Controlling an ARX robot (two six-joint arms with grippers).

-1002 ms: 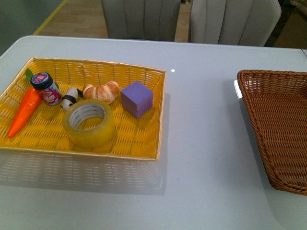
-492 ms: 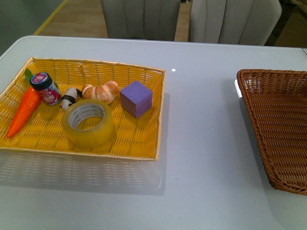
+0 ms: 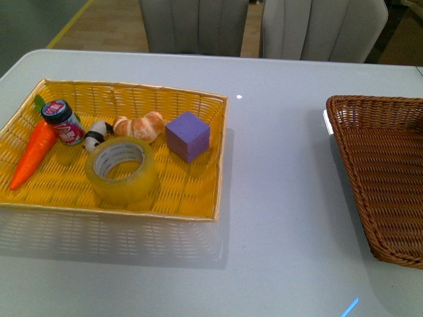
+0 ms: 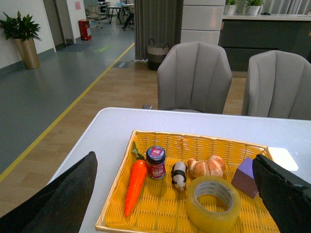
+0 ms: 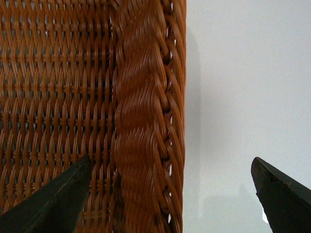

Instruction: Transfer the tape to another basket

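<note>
Saw left tool [image 4: 175, 162] and right tool [image 5: 170, 167] spread wide, empty. Figured closing on tape [image 3: 123, 170] could've knocked the croissant [image 3: 139, 125] just beside it.

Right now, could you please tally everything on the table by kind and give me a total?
Baskets: 2 (yellow basket, brown wicker basket)
Toy foods: 2 (carrot, croissant)
Tape roll: 1
Small bottle: 1
Panda figure: 1
Purple block: 1
Total: 8
</note>
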